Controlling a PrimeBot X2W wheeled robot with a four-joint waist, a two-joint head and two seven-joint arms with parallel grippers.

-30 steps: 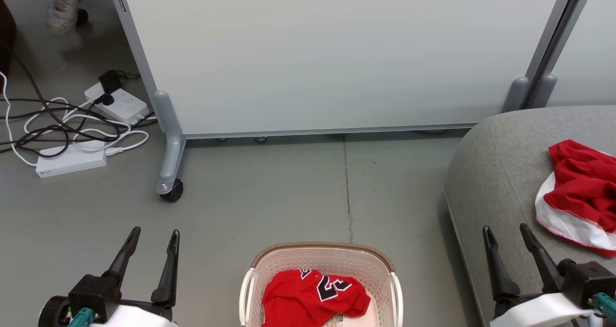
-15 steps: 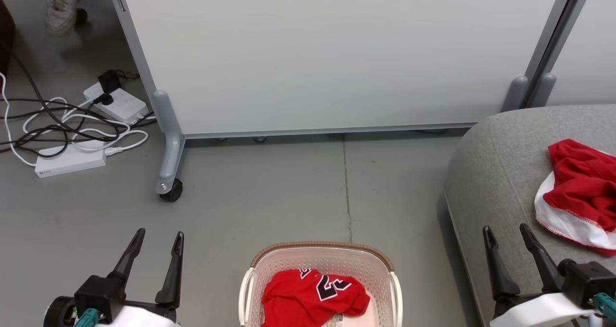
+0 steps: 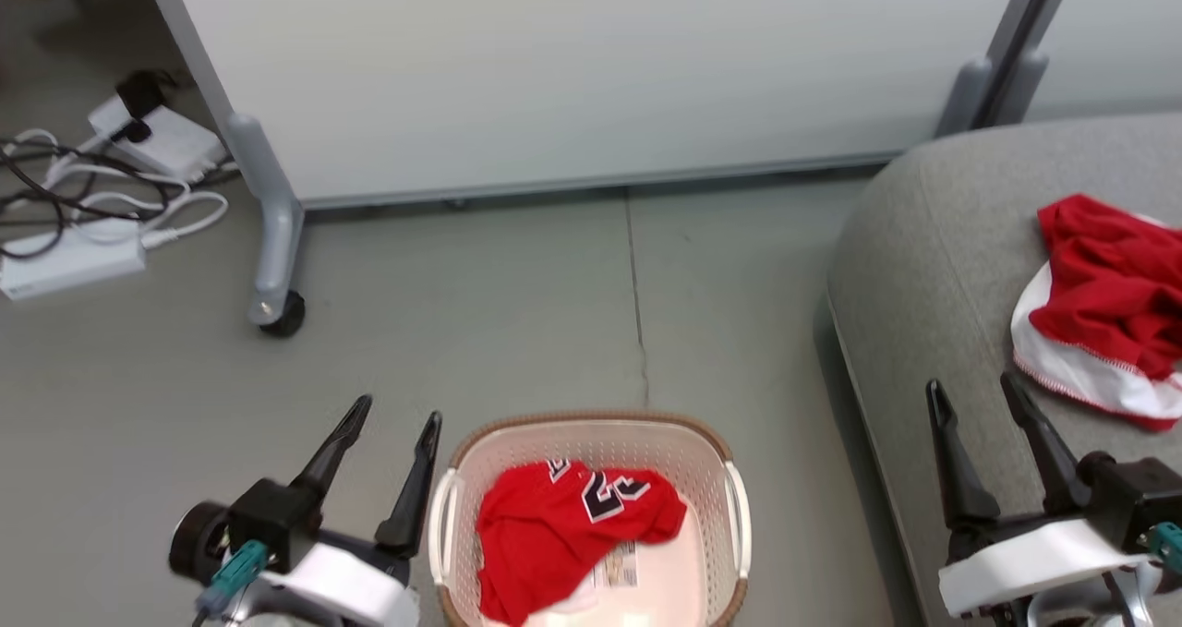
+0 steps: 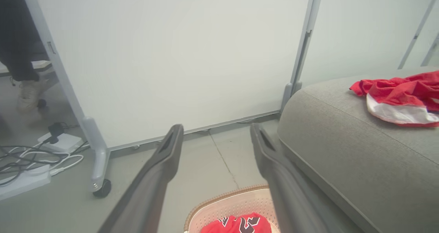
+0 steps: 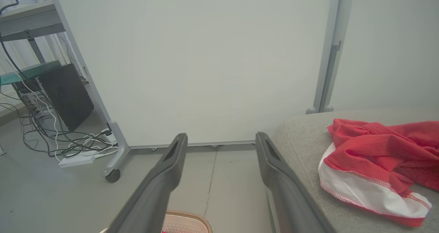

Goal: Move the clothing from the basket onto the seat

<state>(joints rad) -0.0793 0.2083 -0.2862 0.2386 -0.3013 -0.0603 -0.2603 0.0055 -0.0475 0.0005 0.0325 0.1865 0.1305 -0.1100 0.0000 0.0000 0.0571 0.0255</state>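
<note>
One wheeled partition panel point(image 3: 572, 73), smooth, pale and flat, stands across the back. One seat point(image 3: 933, 267), a light-grey cushion of woven fabric with rounded edges, takes up the right side. One basket point(image 3: 591, 421), oval, of cream perforated plastic with a brown woven-look rim, sits on the grey floor point(image 3: 480, 331) near the seat's left edge but apart from it. There are two soft red garments. The banded garment point(image 3: 1099, 304), edged with a broad white strip, lies crumpled on the seat. The jersey point(image 3: 545, 535), with black-and-white numerals, lies bunched inside the basket and partly covers one label point(image 3: 626, 562) on the basket's bottom. There are two grippers. The left gripper point(image 3: 399, 409) hovers just beside the basket's left handle, its two dark fingers spread and holding nothing. The right gripper point(image 3: 971, 384) hangs over the seat's near part, close to the banded garment without touching it, fingers likewise parted and empty. Left of the panel's leg and its one black caster point(image 3: 282, 315) lie two white power strips point(image 3: 65, 267) among tangled black and white cables point(image 3: 55, 202). The left wrist view shows a person's pale shoe point(image 4: 29, 92) beyond the panel.
</note>
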